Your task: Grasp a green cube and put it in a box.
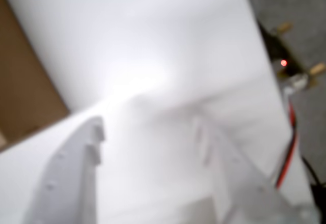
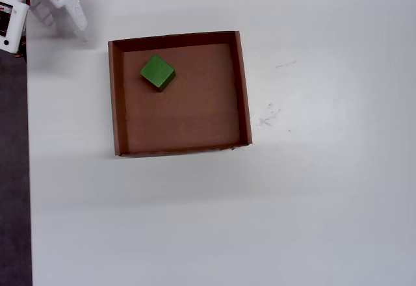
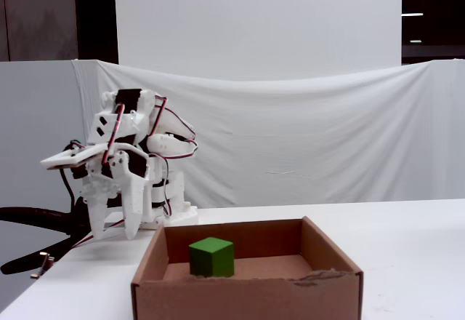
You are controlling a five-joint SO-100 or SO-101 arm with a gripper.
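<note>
Green cube (image 2: 157, 71) sits flat inside cardboard box (image 2: 242, 84), far-left corner overhead. Claw (image 3: 112, 229) parted, empty, hanging clear beside box, apparently retreating; job looks done.

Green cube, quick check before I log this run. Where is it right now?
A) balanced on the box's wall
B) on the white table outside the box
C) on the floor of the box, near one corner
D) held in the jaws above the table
C: the overhead view shows the green cube lying on the floor of the box near its upper-left corner, and the gripper hangs apart from it, holding nothing.
</note>
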